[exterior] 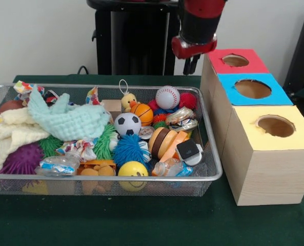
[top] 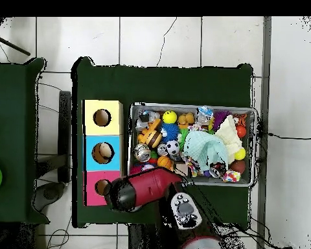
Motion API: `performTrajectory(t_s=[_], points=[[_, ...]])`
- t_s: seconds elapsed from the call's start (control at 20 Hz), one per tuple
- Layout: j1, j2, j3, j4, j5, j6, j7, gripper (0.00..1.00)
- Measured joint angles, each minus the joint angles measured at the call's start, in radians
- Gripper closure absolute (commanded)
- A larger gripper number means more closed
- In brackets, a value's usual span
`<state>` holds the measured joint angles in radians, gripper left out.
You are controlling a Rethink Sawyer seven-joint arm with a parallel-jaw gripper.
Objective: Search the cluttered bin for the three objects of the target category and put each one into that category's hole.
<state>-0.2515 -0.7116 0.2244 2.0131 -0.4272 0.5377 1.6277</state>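
Item: wire bin (exterior: 211, 177) on green counter (exterior: 141, 225), full of balls, cloths and wrapped goods.
Boxes: red-topped hole (exterior: 235, 60), blue-topped hole (exterior: 252, 88), yellow-topped hole (exterior: 276, 125).
Progress: overhead, something pale lies inside the blue hole; target category not identifiable.
Gripper (exterior: 191, 65): beside the red hole, above the bin's far corner; fingers closed, empty.
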Motion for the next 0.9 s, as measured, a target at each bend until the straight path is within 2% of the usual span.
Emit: performTrajectory(t_s=[0.3, 0.35, 0.45, 0.5, 0.7, 0.9], points=[[-0.124, -0.232, 0.043, 0.226, 0.0, -0.082, 0.0, 1.0], [-0.162, -0.304, 0.044, 0.3, 0.0, -0.108, 0.0, 1.0], [-0.181, -0.342, 0.044, 0.341, 0.0, -0.122, 0.0, 1.0], [-0.202, -0.384, 0.044, 0.391, 0.0, -0.139, 0.0, 1.0], [-0.224, -0.456, 0.044, 0.493, 0.0, -0.168, 0.0, 1.0], [-0.21, -0.461, 0.033, 0.552, -0.033, -0.196, 0.0, 1.0]])
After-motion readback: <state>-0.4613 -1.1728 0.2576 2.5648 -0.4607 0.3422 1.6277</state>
